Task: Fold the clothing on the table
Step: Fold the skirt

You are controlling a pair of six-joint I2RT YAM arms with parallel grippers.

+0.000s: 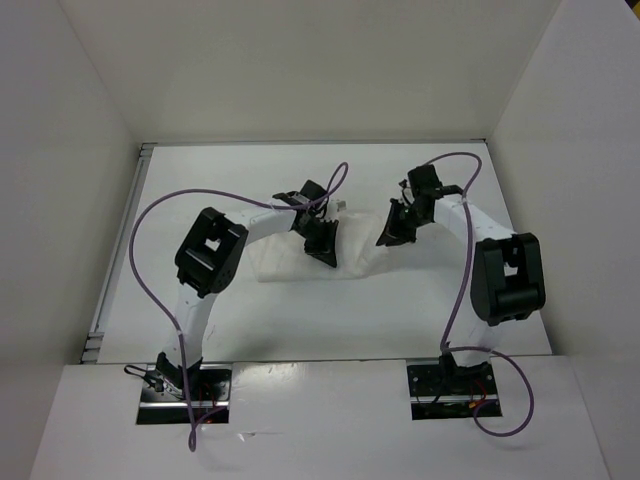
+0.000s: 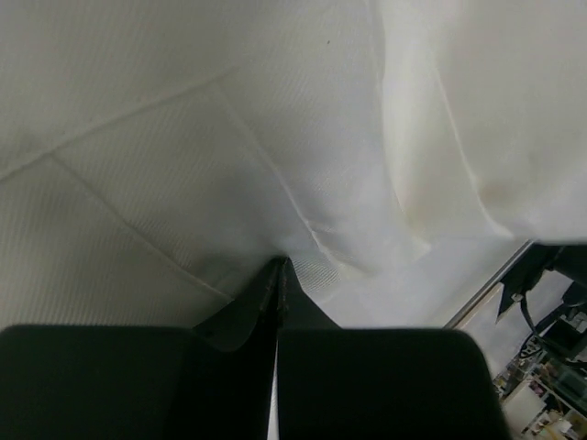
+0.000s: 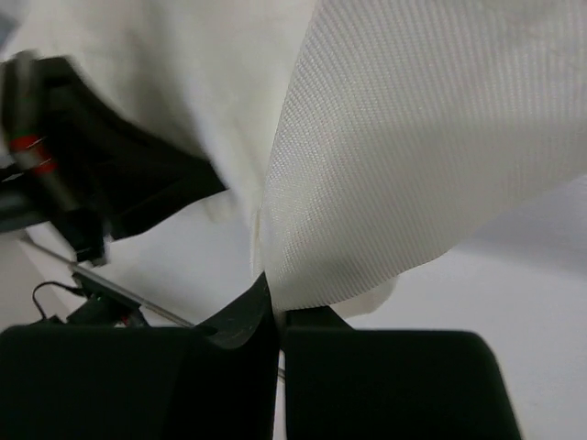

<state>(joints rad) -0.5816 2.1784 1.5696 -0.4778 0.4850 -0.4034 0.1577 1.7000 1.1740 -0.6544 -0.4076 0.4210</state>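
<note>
**Both grippers pinching the white garment at mid-table**

The small white thin-fabric garment sits between the two arms near the middle of the glossy white rectangular table. It is well apart from the table's near edge and from the white walls that close the table in on its left, far and right sides. The garment is what this walled enclosure holds.

The left gripper has its black fingers pressed together on a creased fold of the cloth. The right gripper likewise pinches an edge of the woven fabric, which spreads away from its fingertips.

In the overhead view, white cloth against white table makes the garment's outline hard to trace. Whether its lower edge touches the surface cannot be told.
</note>
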